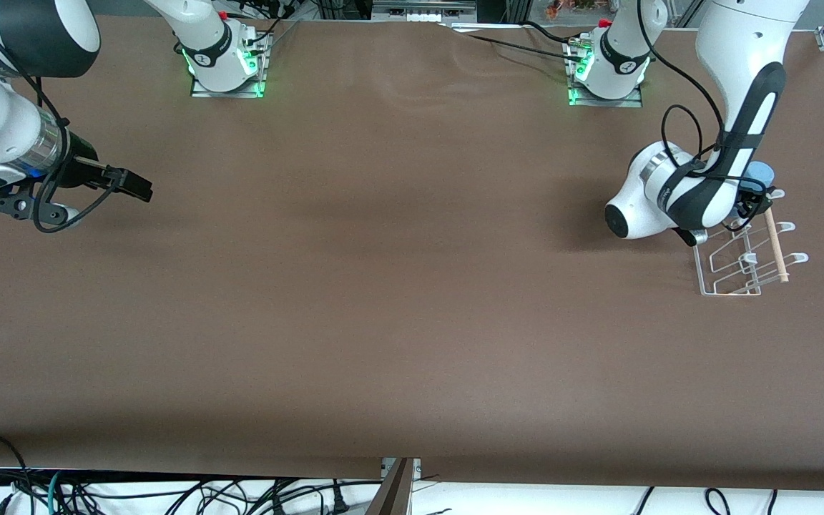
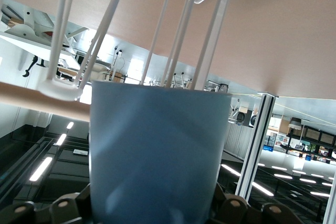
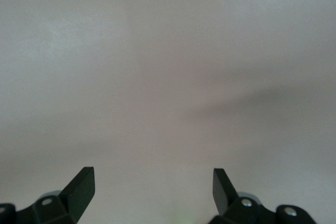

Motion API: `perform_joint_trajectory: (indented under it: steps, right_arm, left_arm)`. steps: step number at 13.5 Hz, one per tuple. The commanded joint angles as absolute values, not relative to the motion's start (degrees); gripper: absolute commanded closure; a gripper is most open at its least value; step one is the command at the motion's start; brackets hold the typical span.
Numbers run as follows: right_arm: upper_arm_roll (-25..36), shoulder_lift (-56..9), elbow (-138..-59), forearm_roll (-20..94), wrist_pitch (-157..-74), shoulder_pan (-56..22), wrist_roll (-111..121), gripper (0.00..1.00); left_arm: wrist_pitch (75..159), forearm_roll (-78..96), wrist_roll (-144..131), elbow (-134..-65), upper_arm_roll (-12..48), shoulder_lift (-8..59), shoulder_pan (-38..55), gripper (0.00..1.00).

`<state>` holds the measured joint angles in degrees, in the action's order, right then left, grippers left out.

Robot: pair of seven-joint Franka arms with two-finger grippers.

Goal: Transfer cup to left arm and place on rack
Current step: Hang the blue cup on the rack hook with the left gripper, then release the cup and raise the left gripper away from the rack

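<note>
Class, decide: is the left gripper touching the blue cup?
Touching. The left wrist view shows the cup filling the gap of the left gripper, wedged between its fingers, at the rack.

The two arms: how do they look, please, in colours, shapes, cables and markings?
Both arms are glossy white with black parts. The left arm has a rounded white wrist bearing a black oval, with black cables looping around it. The right arm has a shiny silver wrist ring with a blue light, and a cable loop. The right pincer is black. Both bases glow green.

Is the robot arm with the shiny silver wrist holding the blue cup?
No, the right gripper is open and empty over bare table, while the cup sits in the left gripper at the rack.
</note>
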<state>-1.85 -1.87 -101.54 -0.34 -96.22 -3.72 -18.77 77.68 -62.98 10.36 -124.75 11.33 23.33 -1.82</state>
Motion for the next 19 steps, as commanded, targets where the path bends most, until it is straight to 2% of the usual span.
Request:
perform_joint_trajectory:
  steps: [1, 6, 10, 16, 19]
  right_arm:
    - [-2.29, -1.58, -100.90, 0.44, -95.19, -3.25, -18.28, 0.01]
    - [-2.29, -1.58, -100.90, 0.44, -95.10, -3.34, -18.11, 0.01]
    - [-2.29, -1.58, -100.90, 0.44, -95.10, -3.34, -18.19, 0.01]
    - [-2.29, -1.67, -100.90, 0.44, -95.10, -3.43, -18.37, 0.01]
    - [-2.29, -1.67, -100.90, 0.44, -95.10, -3.43, -18.37, 0.01]
  left_arm:
    - [78.31, -64.86, 9.84, -125.07, 11.60, 23.03, -2.46, 0.00]
    - [78.22, -62.15, 10.46, -123.41, 11.78, 18.74, -3.07, 0.00]
    - [78.05, -42.59, 10.90, -112.71, 11.87, 12.14, -2.99, 0.00]
    - [76.82, -14.55, 9.84, -96.71, 11.34, 8.35, -5.53, 0.00]
    - [78.30, -4.87, 9.49, -94.05, 11.16, 7.56, -6.42, 0.00]
